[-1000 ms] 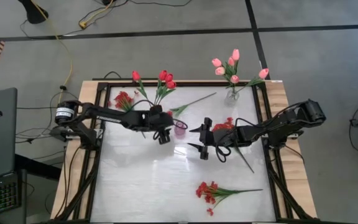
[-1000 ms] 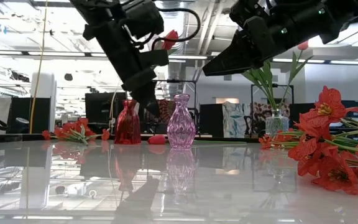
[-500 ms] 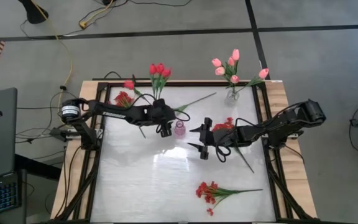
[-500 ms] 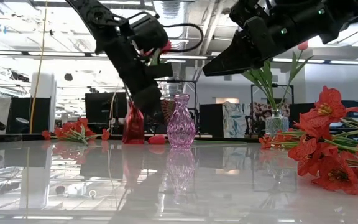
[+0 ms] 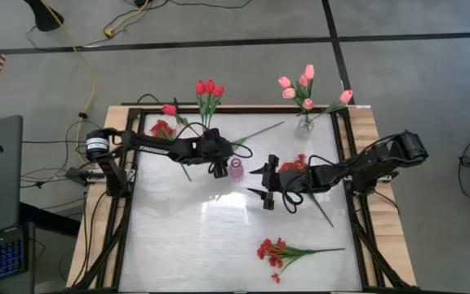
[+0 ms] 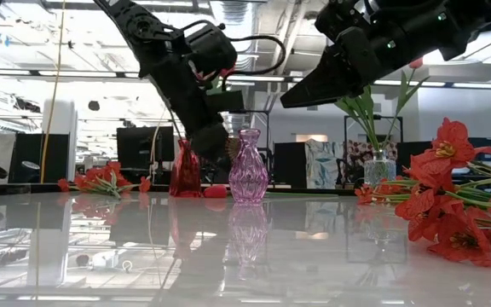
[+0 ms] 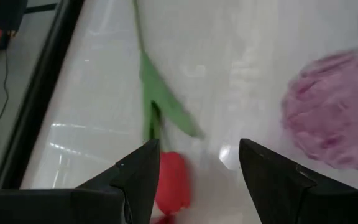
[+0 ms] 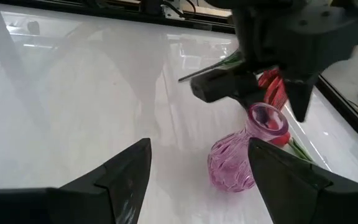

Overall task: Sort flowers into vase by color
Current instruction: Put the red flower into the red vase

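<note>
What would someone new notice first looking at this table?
Probably the pink vase near the table's middle, with the left end effector open just beside it and a red tulip lying below that end effector. Next, the pink tulips standing in a clear vase at the far right edge, and the red bunch lying alone near the front. The right end effector hangs open mid-table.

No legible text, label, brand, number or sign was found in any of the four views, except the brand name TROSSEN on the left arm. Nothing else that could be read as writing was seen on the arms, the vases or the worktop.
</note>
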